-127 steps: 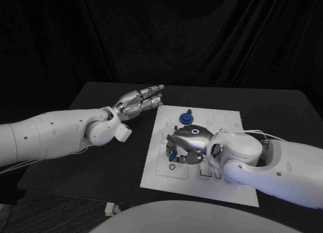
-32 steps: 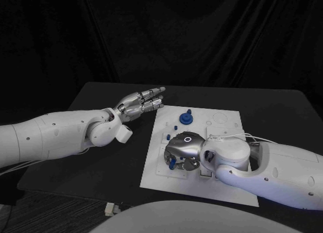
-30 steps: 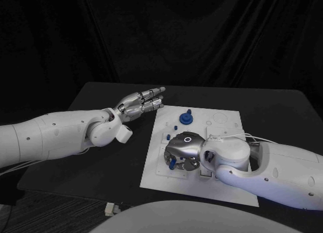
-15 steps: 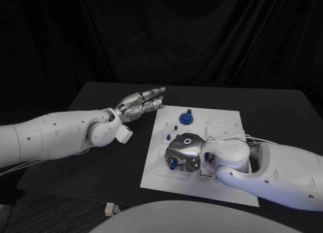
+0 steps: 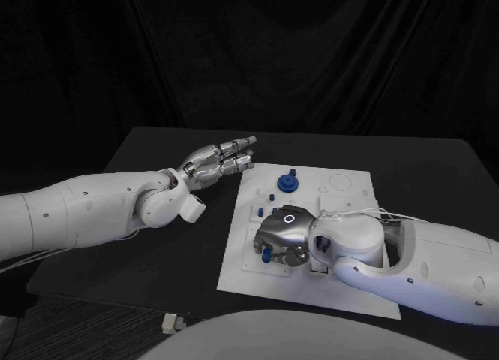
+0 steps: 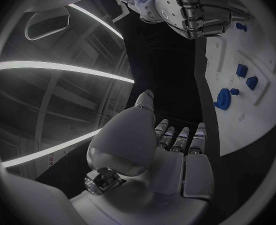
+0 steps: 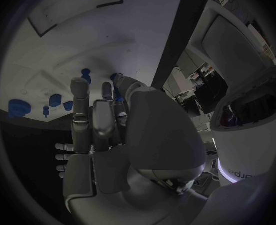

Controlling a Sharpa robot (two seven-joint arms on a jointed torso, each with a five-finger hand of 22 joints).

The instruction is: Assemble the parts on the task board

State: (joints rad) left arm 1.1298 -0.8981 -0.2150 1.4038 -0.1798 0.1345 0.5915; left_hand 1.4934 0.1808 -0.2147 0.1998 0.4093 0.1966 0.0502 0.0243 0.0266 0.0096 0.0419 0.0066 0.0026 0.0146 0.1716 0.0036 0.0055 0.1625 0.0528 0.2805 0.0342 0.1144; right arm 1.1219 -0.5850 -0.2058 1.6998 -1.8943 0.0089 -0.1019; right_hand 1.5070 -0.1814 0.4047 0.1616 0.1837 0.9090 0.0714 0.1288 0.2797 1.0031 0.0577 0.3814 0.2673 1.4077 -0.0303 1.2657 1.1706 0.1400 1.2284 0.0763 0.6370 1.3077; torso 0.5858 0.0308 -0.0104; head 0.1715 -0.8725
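dim all round, black drapes swallowing the light. the task board (image 5: pixel 347 187) is the brightest patch, flat white, with soft shadow pooled beneath the right hand (image 5: pixel 281 238). a small ring of light glows on that hand's back. wrist pictures bow hard at the rim, straight edges bending, and bright ceiling strips glare across the left wrist view.

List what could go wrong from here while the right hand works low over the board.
1. The right hand's fingers crowd the blue part between them in the head view, so a bad seating might go unnoticed.
2. Other small blue parts stand close by on the white board; the fingers or wrist could knock them.
3. The left hand hovers off the board, so a push may shift it.
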